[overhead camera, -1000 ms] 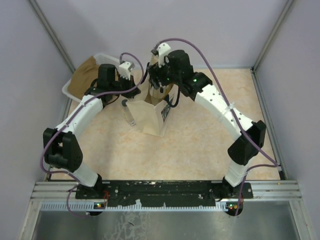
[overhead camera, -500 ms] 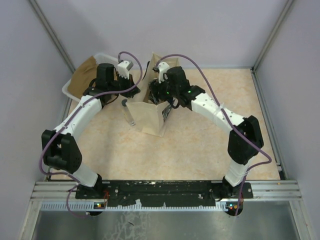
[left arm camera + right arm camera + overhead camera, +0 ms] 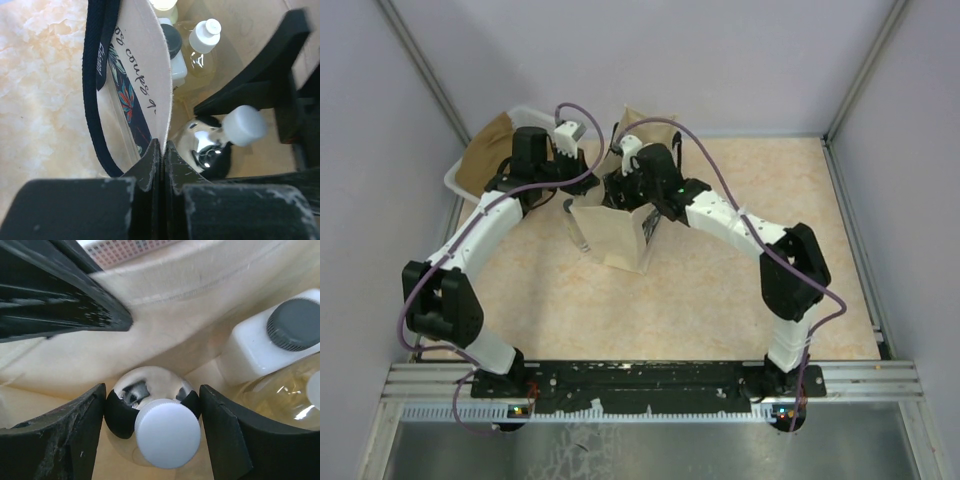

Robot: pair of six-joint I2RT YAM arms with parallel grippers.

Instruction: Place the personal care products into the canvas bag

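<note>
The beige canvas bag [image 3: 617, 240] stands upright at mid-table. My left gripper [image 3: 163, 146] is shut on its rim [image 3: 159, 85], pinching the cloth beside the black handle [image 3: 92, 85]. My right gripper [image 3: 152, 425] reaches down inside the bag, shut on the silvery round bottle [image 3: 150, 382] with its white cap [image 3: 167, 440]; both fingers press its sides. Inside the bag lie the square whitish bottle with black cap [image 3: 255, 350], the amber bottle with white cap [image 3: 200, 55] and a cream cap [image 3: 162, 4]. A slim clear bottle with black cap [image 3: 578, 228] stands outside, against the bag's left side.
A white tub with brown cloth [image 3: 485, 160] sits at the back left, just behind my left arm. The left gripper's black finger [image 3: 65, 300] shows above the bag wall [image 3: 175, 300] in the right wrist view. Grey walls close the table's left, back and right.
My right arm has swung left and down, carrying the silvery bottle from above the bag's opening into the bag. The left gripper has stayed shut on the rim.
</note>
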